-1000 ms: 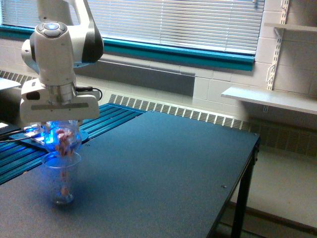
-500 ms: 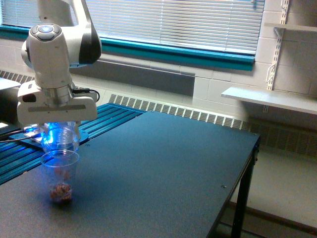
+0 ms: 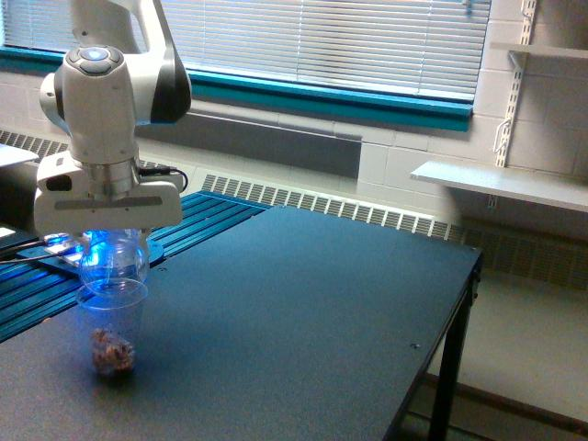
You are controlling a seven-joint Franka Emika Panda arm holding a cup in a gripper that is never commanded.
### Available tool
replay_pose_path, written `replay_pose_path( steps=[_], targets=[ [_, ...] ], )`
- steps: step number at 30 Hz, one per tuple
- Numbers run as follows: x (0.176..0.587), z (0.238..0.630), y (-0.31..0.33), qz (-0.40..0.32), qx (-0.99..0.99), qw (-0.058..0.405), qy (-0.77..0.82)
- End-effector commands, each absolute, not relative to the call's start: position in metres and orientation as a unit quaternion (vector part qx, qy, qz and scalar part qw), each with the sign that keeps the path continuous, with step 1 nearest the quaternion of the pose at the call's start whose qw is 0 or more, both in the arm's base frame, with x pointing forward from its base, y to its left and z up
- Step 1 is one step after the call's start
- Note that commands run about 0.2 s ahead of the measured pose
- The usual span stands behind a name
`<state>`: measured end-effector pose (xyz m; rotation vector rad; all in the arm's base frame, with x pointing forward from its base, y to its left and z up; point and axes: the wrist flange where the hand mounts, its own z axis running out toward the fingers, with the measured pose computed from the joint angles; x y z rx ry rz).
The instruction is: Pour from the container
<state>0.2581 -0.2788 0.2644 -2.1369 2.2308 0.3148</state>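
Observation:
In the exterior view my gripper (image 3: 112, 241) is shut on the container (image 3: 113, 260), a small see-through bulbous vessel lit blue from above. It hangs mouth down and looks empty, right over the rim of the clear tapered drinking cup (image 3: 112, 323). That cup stands upright on the dark table (image 3: 303, 312) near the exterior view's left. A small heap of reddish-brown pieces (image 3: 112, 350) lies at the cup's bottom. My fingertips are hidden behind the white gripper body and the container.
A blue ribbed panel (image 3: 197, 220) with cables runs along the table's far left behind my arm. The table's right edge and a leg (image 3: 448, 367) drop off toward the floor. White wall shelves (image 3: 501, 184) stand at the exterior view's right.
Two seconds ago reddish pieces were in the container and falling into the cup. Now the container is empty and the pieces rest in the cup. My arm shifted only slightly.

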Motion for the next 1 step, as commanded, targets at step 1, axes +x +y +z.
replay_pose_path(
  steps=[1],
  targets=[
    [0.2601,0.2632,-0.2829,0.091,-0.689,0.013,0.719]
  ],
)
